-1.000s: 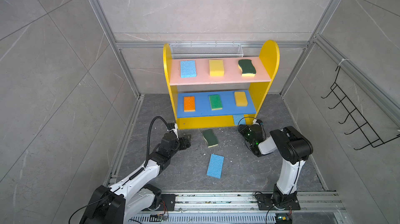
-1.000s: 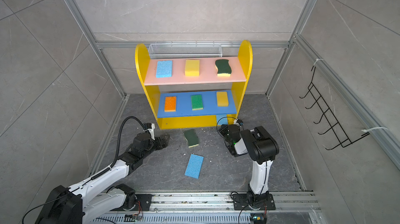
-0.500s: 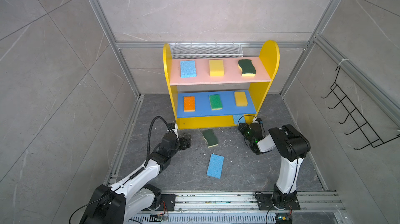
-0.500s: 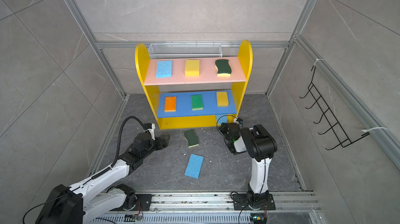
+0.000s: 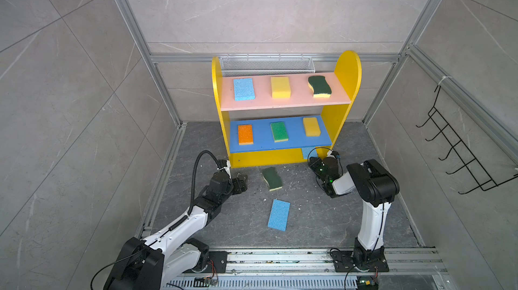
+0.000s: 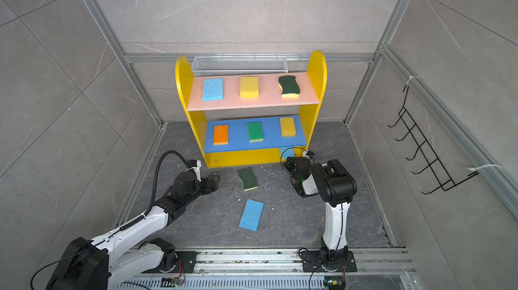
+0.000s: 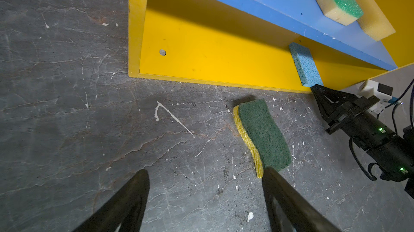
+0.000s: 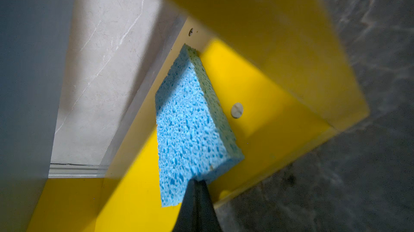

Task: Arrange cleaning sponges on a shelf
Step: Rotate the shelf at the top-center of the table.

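At the yellow base of the shelf, the right gripper, clenched shut on nothing, has come forward and its tip now touches the blue sponge lying there, probably pushing it in; the left gripper stands open near the green sponge on the floor.

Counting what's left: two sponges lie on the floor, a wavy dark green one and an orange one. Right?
Not quite. In both top views, the floor holds the wavy dark green sponge and a light blue sponge, not an orange one.
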`<state>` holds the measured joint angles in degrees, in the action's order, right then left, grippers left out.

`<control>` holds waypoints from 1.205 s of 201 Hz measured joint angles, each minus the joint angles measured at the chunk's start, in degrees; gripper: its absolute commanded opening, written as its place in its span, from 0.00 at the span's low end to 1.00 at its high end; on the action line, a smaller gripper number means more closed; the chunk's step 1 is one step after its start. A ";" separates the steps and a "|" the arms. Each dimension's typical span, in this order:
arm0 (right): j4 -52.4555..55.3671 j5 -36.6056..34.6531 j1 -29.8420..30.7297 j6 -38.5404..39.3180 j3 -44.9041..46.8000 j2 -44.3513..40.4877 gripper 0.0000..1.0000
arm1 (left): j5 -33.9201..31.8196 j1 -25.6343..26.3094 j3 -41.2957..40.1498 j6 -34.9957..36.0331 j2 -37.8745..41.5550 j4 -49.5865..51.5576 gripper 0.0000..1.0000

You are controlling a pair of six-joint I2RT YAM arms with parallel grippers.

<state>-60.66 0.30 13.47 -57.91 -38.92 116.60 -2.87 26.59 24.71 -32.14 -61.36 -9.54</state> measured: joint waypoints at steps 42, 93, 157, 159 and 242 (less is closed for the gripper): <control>-0.02 0.17 -0.02 -0.02 0.00 0.00 0.00 | 0.02 0.00 0.00 0.00 -0.92 -0.04 0.82; 0.13 0.20 0.00 -0.13 -0.09 -0.02 0.00 | 0.02 0.00 0.00 -0.02 -1.40 -0.96 0.82; 0.81 2.16 0.07 -0.42 -2.40 -0.02 0.00 | 0.02 0.00 0.00 -0.04 -2.01 -1.27 0.82; 0.81 2.19 0.07 -0.42 -2.40 -0.02 0.00 | 0.02 0.00 0.00 -0.02 -2.03 -1.27 0.82; 0.24 2.56 0.04 -1.29 -2.12 -0.04 0.00 | 0.00 0.00 0.00 -0.09 -2.49 -1.29 0.82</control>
<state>-60.42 2.85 13.52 -59.20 -41.04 116.55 -2.87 26.59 24.71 -32.23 -63.86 -10.83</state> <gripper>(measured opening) 0.047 0.816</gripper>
